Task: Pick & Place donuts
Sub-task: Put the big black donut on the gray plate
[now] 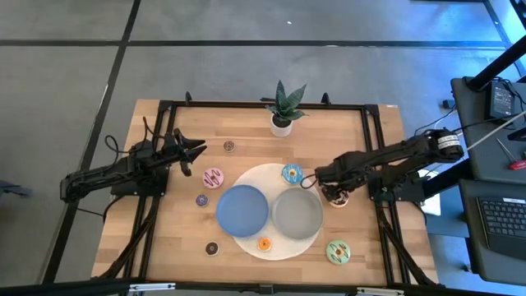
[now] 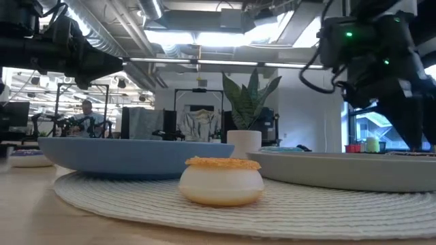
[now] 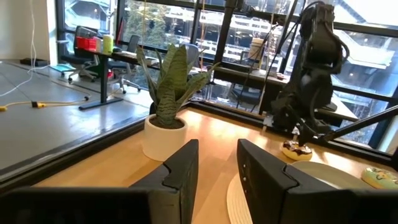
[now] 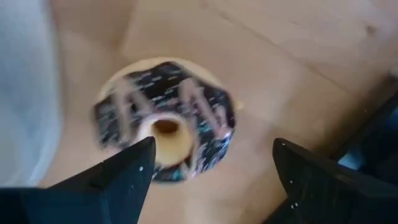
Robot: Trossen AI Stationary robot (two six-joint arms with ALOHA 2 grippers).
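My right gripper [image 1: 332, 190] hangs open just over the large brown donut [image 1: 336, 197] on the wood right of the grey plate. In the right wrist view its fingers flank the brown donut [image 4: 165, 121] from above without touching it. My left gripper [image 1: 191, 156] waits open at the table's left, near the pink donut [image 1: 213, 177]. The blue donut [image 1: 292, 173] and the orange mini donut [image 1: 264, 243] lie on the white mat. The green donut [image 1: 338, 252], a purple mini [image 1: 201, 200] and two brown minis [image 1: 229, 146] [image 1: 212, 247] lie on the wood.
A blue plate [image 1: 242, 209] and a grey plate [image 1: 297, 212] sit side by side on the round white mat [image 1: 246, 176]. A potted plant [image 1: 282, 111] stands at the far edge. A black frame [image 1: 371, 131] borders the table. Bare wood lies along the near left.
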